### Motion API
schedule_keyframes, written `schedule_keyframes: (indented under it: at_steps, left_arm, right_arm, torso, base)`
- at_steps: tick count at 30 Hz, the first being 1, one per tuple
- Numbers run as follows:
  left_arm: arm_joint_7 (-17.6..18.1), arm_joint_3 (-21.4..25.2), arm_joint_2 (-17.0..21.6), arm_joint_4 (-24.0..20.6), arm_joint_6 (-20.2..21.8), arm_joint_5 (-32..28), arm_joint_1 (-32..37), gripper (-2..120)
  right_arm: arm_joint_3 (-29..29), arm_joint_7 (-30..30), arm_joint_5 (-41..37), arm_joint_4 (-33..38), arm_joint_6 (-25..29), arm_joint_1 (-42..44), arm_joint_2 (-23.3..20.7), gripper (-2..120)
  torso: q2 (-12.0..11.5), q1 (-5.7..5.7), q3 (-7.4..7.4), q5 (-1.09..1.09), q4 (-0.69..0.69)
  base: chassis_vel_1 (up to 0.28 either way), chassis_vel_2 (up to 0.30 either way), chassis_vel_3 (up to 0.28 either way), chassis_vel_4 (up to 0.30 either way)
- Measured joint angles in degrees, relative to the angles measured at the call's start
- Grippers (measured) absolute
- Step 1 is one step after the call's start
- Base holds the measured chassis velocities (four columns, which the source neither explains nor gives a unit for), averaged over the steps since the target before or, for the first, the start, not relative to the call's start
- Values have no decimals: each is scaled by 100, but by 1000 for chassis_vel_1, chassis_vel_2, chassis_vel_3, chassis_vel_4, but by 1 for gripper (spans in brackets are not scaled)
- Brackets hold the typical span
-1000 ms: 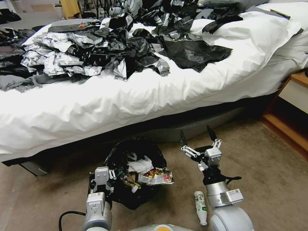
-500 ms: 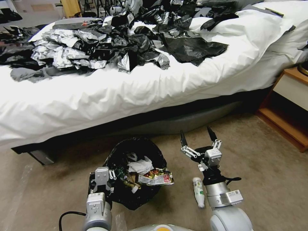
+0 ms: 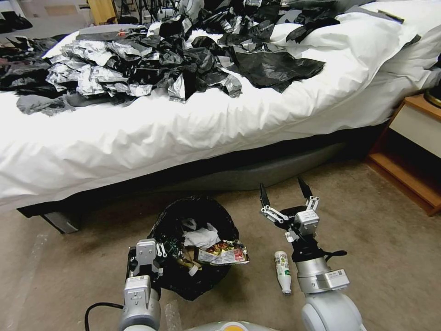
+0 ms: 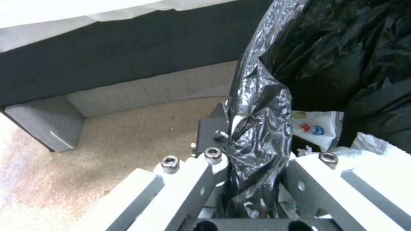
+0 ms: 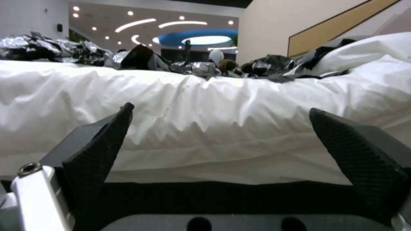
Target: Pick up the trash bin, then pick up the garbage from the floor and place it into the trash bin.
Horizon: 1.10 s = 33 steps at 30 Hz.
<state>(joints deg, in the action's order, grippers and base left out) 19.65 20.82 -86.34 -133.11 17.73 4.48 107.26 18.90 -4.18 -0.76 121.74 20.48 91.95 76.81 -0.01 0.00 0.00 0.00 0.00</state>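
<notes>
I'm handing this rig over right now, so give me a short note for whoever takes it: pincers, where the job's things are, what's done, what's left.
Left pincer: shut on the trash bin at its left rim; the left wrist view shows the black liner clamped between the fingers.
Right pincer: open, empty, held above the carpet facing the bed.
Bin: beside the bed, already holding a tissue and a snack wrapper hanging over its edge.
Done: bin gripped, some garbage in.
Left: a small plastic bottle lies on the carpet, close beside the right arm.
</notes>
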Motion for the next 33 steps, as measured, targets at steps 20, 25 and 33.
schedule_keyframes:
  at_steps: [20,25,33]
  left_arm:
    - [-1,11,31,-29,1,-35,-13,3]
    - [-1,10,40,-10,2,-61,-33,3]
    - [-2,12,44,34,6,-108,-70,3]
  right_arm:
    - [-193,-1037,-1652,139,-3632,-2,-878,100]
    - [-255,-1102,-2169,5,-3984,4,-1247,100]
    - [-349,-1072,-2763,-638,-4476,-39,-1755,100]
  torso:
    - [0,0,0,1,1]
    - [0,0,0,1,0]
    - [0,0,0,1,-1]
  base:
    - [0,0,0,0]
    - [0,0,0,0]
    - [0,0,0,0]
